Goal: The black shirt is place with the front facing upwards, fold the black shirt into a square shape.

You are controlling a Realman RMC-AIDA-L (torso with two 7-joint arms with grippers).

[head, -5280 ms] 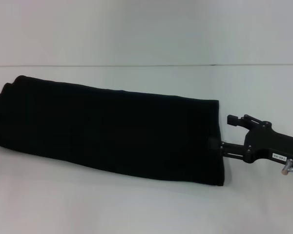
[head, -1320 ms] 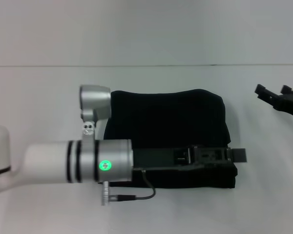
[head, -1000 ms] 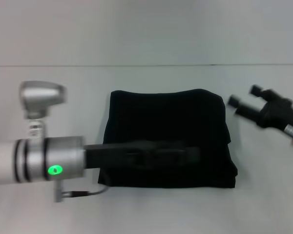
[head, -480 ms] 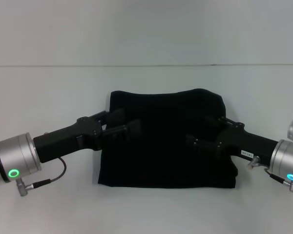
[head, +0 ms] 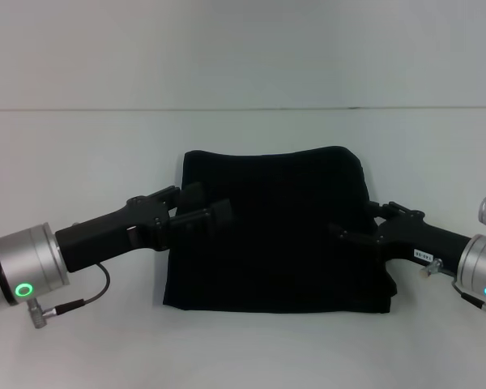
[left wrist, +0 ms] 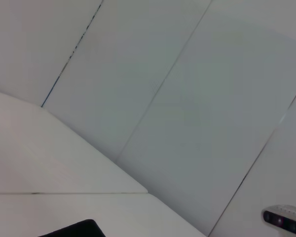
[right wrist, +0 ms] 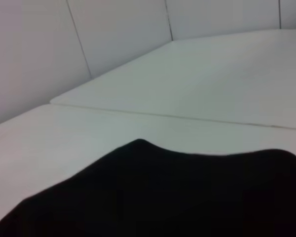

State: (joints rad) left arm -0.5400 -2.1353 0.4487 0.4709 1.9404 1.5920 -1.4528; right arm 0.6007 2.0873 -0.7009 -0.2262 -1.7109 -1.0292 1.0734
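head view: the black shirt (head: 275, 231) lies folded into a rough square at centre frame on the white counter (head: 81, 154). top edge is slightly wavy w/ a small hump toward upper right; bottom edge runs almost straight. right side shows stacked fold layers, a bit uneven near the lower right corner. no lettering or label visible, just plain black cloth.

the left gripper (head: 215, 212) comes in from lower left of the frame, black body on a silver wrist w/ a green ring light and a thin cable looping below. its tip sits over the shirt's left edge, about mid-height. jaws look apart, two prongs w/ a gap between them, nothing visibly pinched; black on black, so contact w/ the cloth is hard to judge.

the right gripper (head: 352, 229) reaches in from the lower right of the frame, silver wrist at the frame edge. its tip is over the shirt's right part, mid-height. jaw state: cannot tell, fingers merge w/ the dark cloth.

left wrist view: mostly pale wall panels and counter; a small black sliver at bottom edge, left of centre, cannot tell what it is.

right wrist view: shirt fills the bottom half of the frame, wavy dark outline against the white counter, wall panels behind in upper frame.
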